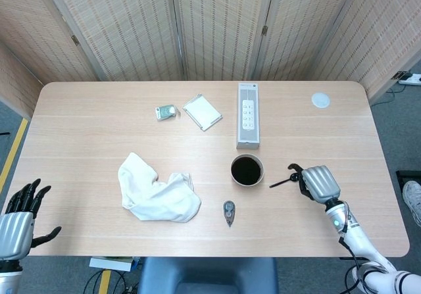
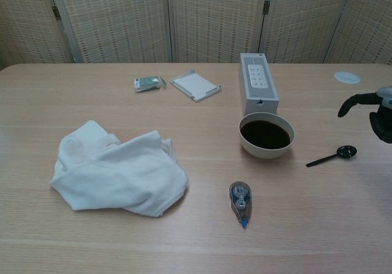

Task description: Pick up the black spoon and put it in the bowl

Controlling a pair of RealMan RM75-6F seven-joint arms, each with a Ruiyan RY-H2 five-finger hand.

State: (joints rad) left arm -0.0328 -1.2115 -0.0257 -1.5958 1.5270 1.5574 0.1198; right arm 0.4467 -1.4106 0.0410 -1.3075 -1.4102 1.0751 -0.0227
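**While spoon lies flat, hand hovers above**

With dark fingers (image 2: pixel 352 103) curled apart and holding nothing, the right hand (image 1: pixel 319 183) hangs over the black spoon (image 2: pixel 331 156), which lies on the table (image 1: pixel 99 123) just right of the bowl (image 2: pixel 266 136). Off the table's near-left corner, the left hand (image 1: pixel 18 220) shows spread fingers.

Right robot hand (image 1: pixel 320 182): back turned up, dark fingers (image 2: pixel 354 103) curled downward, nothing held; hangs above the bench.
Right arm: forearm runs in from the lower right corner.
Left robot hand (image 1: pixel 20 214): low at the left edge, fingers spread apart, holding nothing.
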